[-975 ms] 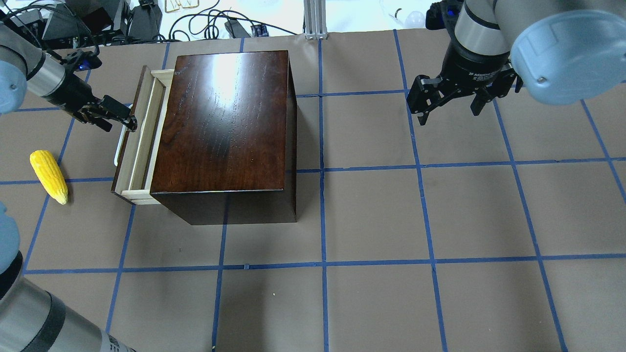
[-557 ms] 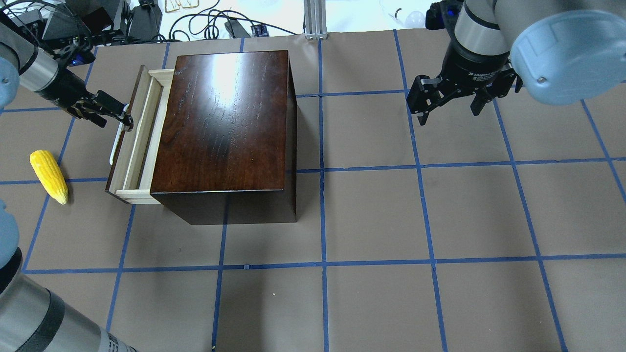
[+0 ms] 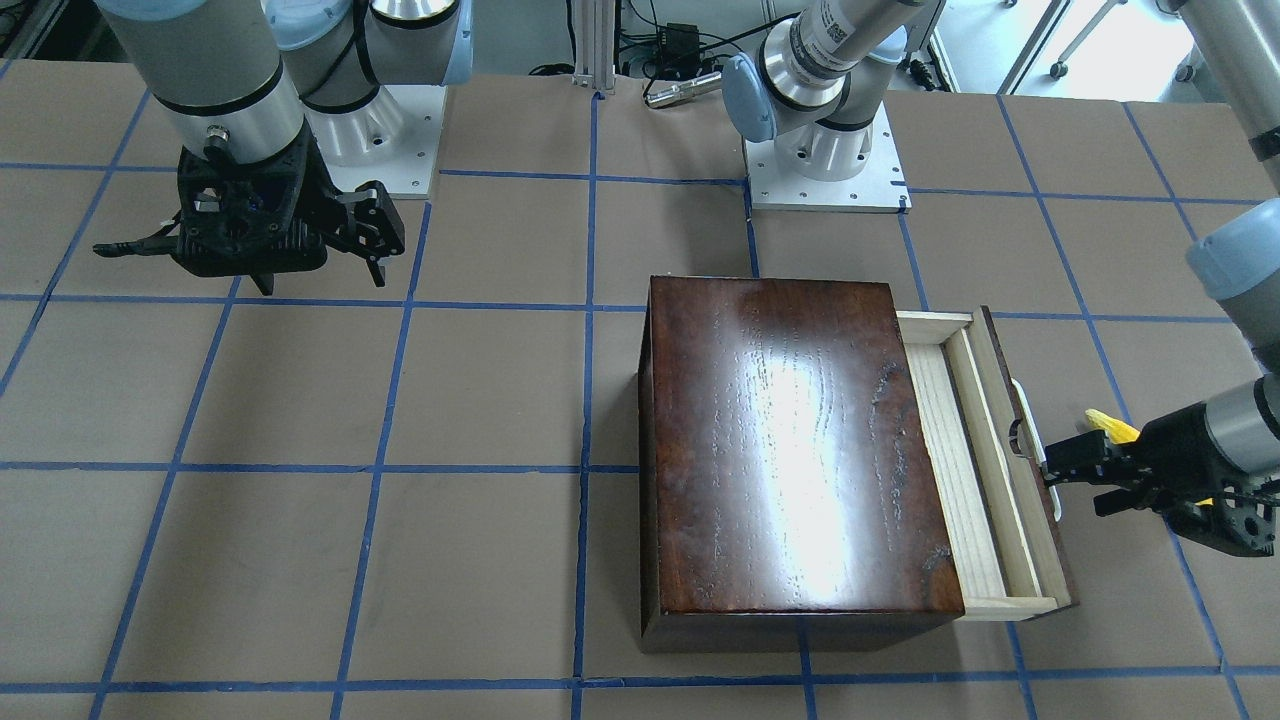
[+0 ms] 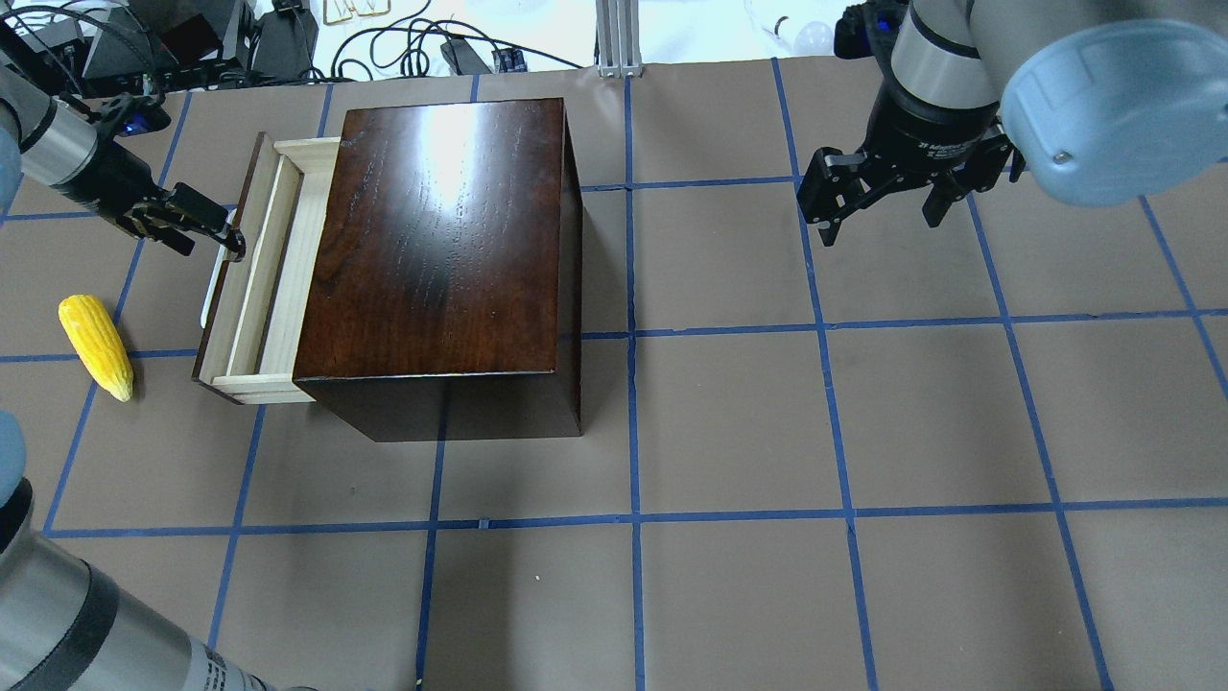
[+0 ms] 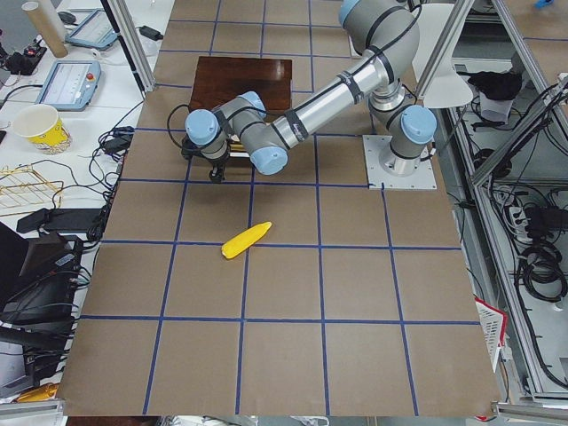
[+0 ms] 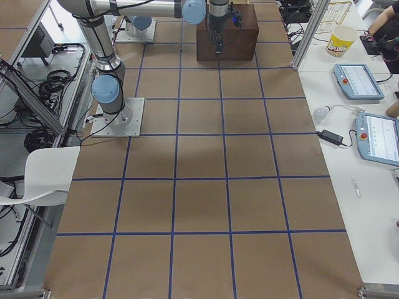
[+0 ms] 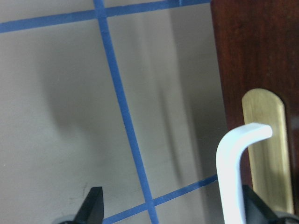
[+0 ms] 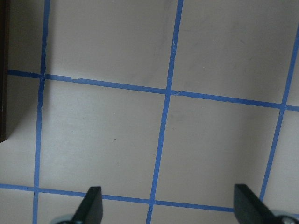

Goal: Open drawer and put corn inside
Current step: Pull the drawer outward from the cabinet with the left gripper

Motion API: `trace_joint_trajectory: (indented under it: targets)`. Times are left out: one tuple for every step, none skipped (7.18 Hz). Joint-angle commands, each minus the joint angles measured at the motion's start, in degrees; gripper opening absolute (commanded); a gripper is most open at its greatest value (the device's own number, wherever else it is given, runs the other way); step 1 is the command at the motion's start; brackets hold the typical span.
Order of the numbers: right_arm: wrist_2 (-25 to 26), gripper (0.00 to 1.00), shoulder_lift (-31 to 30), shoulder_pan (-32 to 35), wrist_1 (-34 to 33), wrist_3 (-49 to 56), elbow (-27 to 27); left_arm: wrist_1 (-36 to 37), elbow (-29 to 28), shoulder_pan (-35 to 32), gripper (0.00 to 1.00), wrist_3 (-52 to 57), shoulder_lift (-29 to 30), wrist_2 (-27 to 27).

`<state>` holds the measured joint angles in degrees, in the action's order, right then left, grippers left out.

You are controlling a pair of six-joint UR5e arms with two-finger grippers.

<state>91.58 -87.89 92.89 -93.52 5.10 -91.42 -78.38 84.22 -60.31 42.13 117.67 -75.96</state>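
The drawer (image 4: 251,278) stands part way out of the left side of the dark-brown box (image 4: 441,240), its pale-wood inside showing and empty. My left gripper (image 4: 209,240) is open, with one finger hooked at the white handle (image 7: 233,177) on the drawer front. The handle also shows in the front-facing view (image 3: 1030,440). The yellow corn (image 4: 95,346) lies on the table to the left of the drawer, apart from it. My right gripper (image 4: 883,219) is open and empty, held above the table far to the right of the box.
The table is brown paper with a blue tape grid (image 4: 633,518). Cables and equipment (image 4: 240,43) lie beyond the far edge. The two arm bases (image 3: 830,170) stand behind the box in the front-facing view. The corn also shows in the left exterior view (image 5: 246,240).
My left gripper has moved left with the handle, and the drawer has slid further out of the box. The corn and the right arm have not moved.
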Motion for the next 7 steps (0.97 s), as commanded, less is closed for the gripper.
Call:
trace_joint_trajectory:
  targets:
    - [0.0,1.0,0.0,0.0,0.0,0.0,0.0,0.2,-0.1,0.4,1.0,0.1,0.1,-0.6]
    - [0.0,1.0,0.0,0.0,0.0,0.0,0.0,0.2,-0.1,0.4,1.0,0.1,0.1,-0.7]
    - [0.0,1.0,0.0,-0.2,0.0,0.0,0.0,0.2,-0.4,0.5,1.0,0.3,0.1,-0.7]
    - [0.0,1.0,0.0,0.0,0.0,0.0,0.0,0.0,-0.5,0.7,1.0,0.5,0.1,-0.7]
    - [0.0,1.0,0.0,0.0,0.0,0.0,0.0,0.0,-0.6,0.7,1.0,0.3,0.1,-0.8]
    - [0.0,1.0,0.0,0.0,0.0,0.0,0.0,-0.6,-0.6,0.7,1.0,-0.5,-0.4,-0.8]
    - [0.0,1.0,0.0,0.0,0.0,0.0,0.0,-1.4,-0.8,0.7,1.0,-3.3,-1.9,-0.8]
